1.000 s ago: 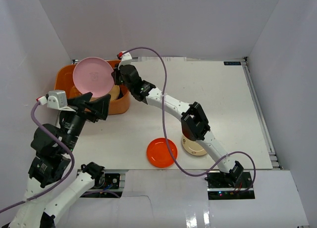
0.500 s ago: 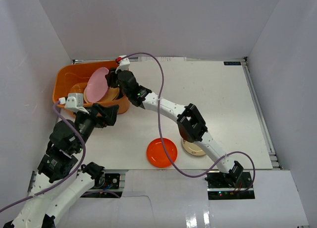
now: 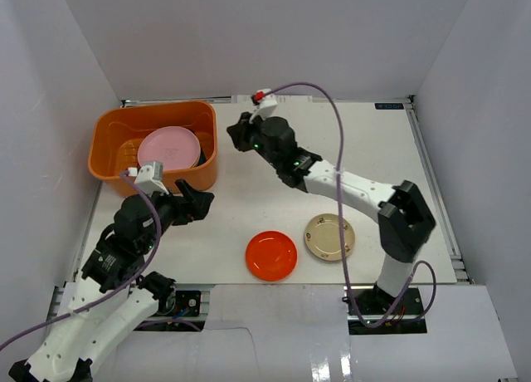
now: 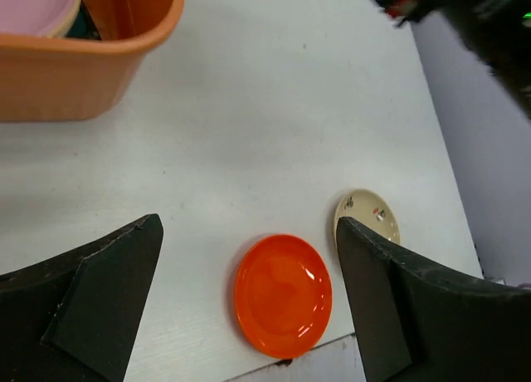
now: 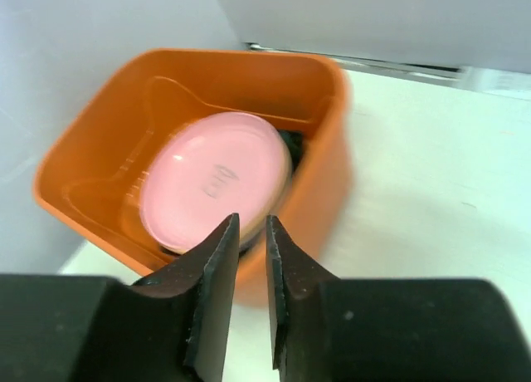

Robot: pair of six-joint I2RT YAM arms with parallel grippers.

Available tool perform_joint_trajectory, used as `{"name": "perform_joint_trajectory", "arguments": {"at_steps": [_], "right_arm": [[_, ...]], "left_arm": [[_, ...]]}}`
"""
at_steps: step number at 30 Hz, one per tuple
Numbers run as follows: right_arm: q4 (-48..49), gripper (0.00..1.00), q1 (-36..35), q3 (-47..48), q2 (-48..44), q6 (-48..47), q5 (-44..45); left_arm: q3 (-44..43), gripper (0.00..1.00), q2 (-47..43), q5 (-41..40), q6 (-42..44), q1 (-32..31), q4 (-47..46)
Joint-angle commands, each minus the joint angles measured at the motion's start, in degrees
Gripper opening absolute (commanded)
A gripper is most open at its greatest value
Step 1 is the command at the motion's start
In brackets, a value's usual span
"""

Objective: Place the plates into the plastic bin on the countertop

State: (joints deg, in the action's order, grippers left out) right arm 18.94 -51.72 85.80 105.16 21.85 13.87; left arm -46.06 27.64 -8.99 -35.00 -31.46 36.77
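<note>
The orange plastic bin (image 3: 106,141) stands at the back left of the white countertop (image 3: 365,158). A pink plate (image 3: 168,147) lies in it on top of other dishes; it also shows in the right wrist view (image 5: 211,178). An orange-red plate (image 3: 271,255) and a beige patterned plate (image 3: 329,237) lie near the front edge. My left gripper (image 3: 195,206) is wide open and empty, above the table in front of the bin, with the orange-red plate (image 4: 283,295) below it. My right gripper (image 3: 236,137) is empty, just right of the bin, its jaws a narrow gap apart.
White walls enclose the table on the left, back and right. My right arm (image 3: 348,183) stretches across the middle, and its purple cable (image 3: 338,141) loops above the table. The bin's near wall (image 4: 83,75) shows in the left wrist view. A dark dish edge (image 5: 290,141) peeks from under the pink plate.
My right gripper has let go of the pink plate, which now lies flat in the bin, and has drawn back to the right. My left gripper has moved down and toward the front.
</note>
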Motion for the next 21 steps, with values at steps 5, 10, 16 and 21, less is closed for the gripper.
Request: {"name": "perform_joint_trajectory", "arguments": {"at_steps": [5,10,16,21], "right_arm": [[-4.9,0.08,9.3,-35.3,-26.0,5.8,-2.5],[-17.2,0.28,17.9,-55.4,-46.4,11.5,-3.7],[-32.5,0.68,22.6,-64.5,-60.9,17.3,3.6],[-41.0,0.66,27.5,-67.6,-67.1,21.1,3.4]], "left_arm": [[6.3,0.95,13.4,19.9,-0.9,-0.4,-2.4],[11.8,0.92,21.3,23.9,-0.7,-0.7,-7.6],[13.7,0.88,30.9,30.0,-0.9,-3.5,-12.4],[13.9,0.87,36.8,31.0,-2.2,-8.2,-16.9]]}}
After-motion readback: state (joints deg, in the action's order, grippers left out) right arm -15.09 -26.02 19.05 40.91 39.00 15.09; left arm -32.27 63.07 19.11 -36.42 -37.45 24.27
